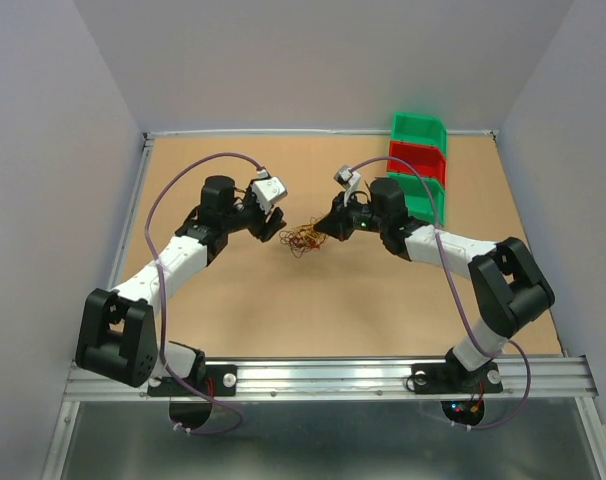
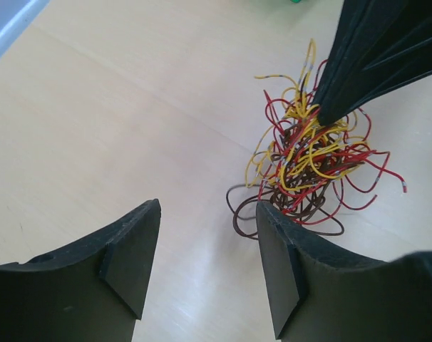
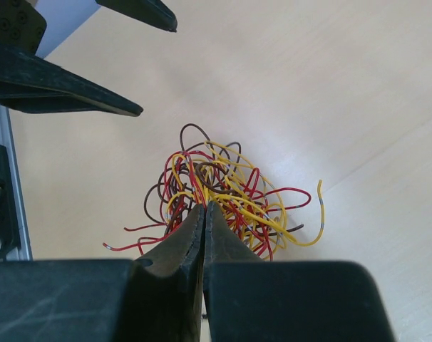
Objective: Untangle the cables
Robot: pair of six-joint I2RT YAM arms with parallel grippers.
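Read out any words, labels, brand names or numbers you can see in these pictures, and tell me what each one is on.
No text can be read in any view.
The stacked bins, the cables, the table, the left arm and the right arm show no lettering.
The small lights at the right arm's base are plain dots, not signs.

1 overhead rear view, 2 close opposed wrist views, all sharing cables (image 2: 309, 164)

Built from white link shells (image 1: 168, 265) and bulky black joint housings (image 1: 118, 335), looped with thin purple cables (image 1: 205, 157), tipped with matte black wedge-shaped fingers (image 2: 123, 263), dotted with tiny coloured lights (image 1: 470, 405) near the bases.
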